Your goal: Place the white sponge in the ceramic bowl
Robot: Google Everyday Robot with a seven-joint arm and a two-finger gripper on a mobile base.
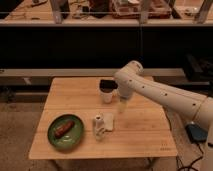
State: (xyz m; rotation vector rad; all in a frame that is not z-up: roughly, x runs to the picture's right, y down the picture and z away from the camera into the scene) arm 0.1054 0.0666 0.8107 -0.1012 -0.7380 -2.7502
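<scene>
Evidently the gripper (121, 106) hung low over the wooden table (145, 132) beside the white mug (106, 91); whether it was parted or closed could not be told. The white sponge (104, 123) lay near it, toward the table's front edge, between the gripper and the ceramic bowl (74, 139).

arm (165, 95) bent from right, hand (121, 106) pointing down
</scene>
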